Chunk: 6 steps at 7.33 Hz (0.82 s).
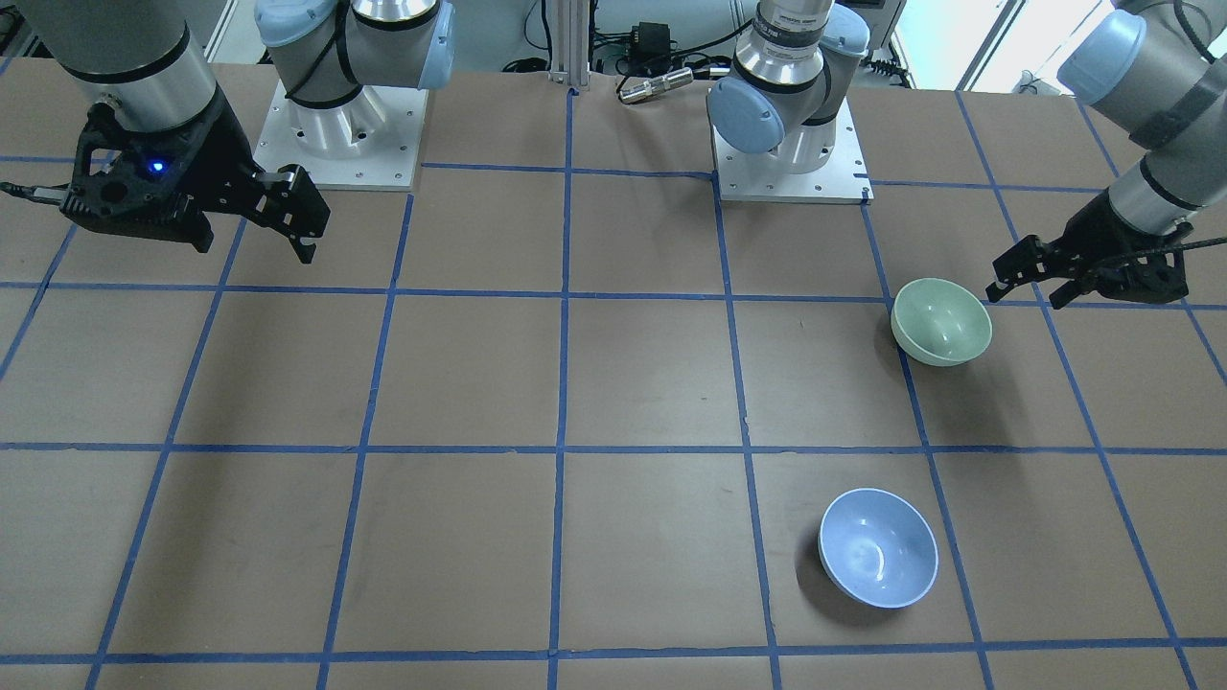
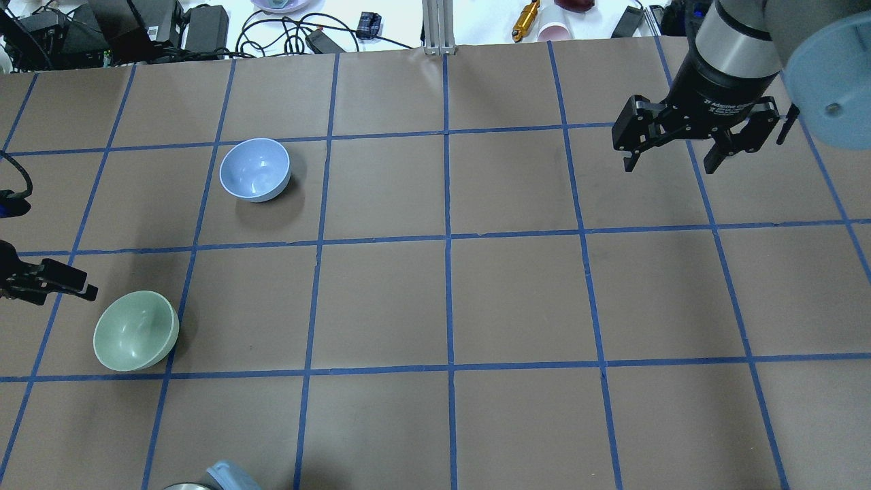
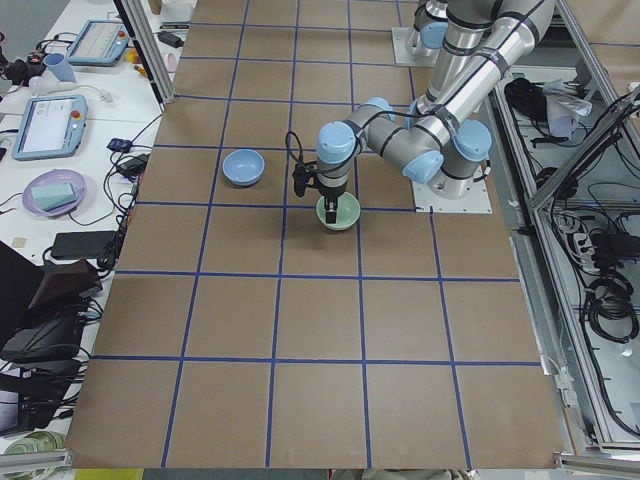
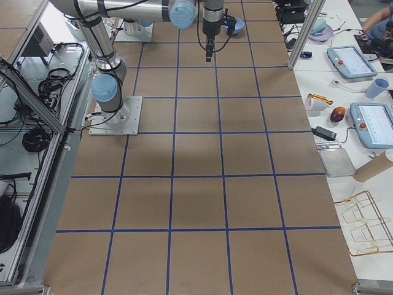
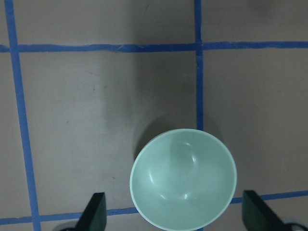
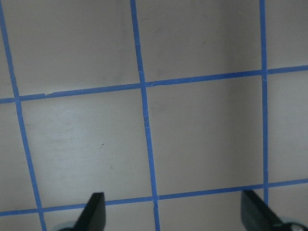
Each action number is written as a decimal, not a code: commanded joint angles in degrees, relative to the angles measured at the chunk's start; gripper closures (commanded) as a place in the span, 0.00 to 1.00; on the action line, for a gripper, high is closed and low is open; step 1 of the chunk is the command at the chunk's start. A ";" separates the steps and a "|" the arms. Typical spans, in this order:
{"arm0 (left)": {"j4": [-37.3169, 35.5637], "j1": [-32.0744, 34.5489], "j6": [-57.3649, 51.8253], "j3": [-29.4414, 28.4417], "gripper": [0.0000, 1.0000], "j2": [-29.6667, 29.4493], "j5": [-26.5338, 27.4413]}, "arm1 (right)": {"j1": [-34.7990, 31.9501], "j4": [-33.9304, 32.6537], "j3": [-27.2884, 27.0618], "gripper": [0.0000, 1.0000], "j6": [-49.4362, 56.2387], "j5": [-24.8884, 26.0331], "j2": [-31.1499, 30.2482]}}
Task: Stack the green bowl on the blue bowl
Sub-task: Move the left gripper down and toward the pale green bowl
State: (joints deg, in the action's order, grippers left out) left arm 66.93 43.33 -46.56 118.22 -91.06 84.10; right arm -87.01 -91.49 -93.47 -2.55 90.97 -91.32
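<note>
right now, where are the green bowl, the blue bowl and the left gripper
green bowl (image 2: 136, 331): overhead exterior view, on the inner floor of the bowl.
blue bowl (image 2: 255, 169): overhead exterior view, on the inner floor of the bowl.
left gripper (image 1: 1028, 286): exterior front-facing view, midway between its open fingertips.

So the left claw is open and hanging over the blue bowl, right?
Not quite. The left claw is open, but the bowl below it is the green bowl, not the blue one. The left wrist view shows the green bowl right under the open claw. The blue bowl sits apart from it.
</note>
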 commanded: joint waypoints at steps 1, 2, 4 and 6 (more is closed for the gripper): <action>-5.55 -2.29 -1.51 3.59 0.02 -3.05 -2.01 | 0.00 0.00 -0.05 0.00 0.00 0.00 0.00; -6.11 -2.55 -3.44 4.12 0.02 -4.55 -2.01 | 0.00 0.00 0.04 0.00 0.00 -0.09 0.00; -6.37 -4.13 -4.16 4.91 0.04 -6.75 -2.01 | 0.00 0.00 0.04 0.00 0.00 0.00 0.00; -6.29 -4.14 -4.33 5.18 0.05 -8.42 -1.84 | 0.00 0.00 0.04 0.00 0.00 0.00 0.00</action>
State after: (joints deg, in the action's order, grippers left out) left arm 60.62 39.30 -50.66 123.21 -98.44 82.13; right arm -87.01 -91.49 -93.46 -2.55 90.96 -91.32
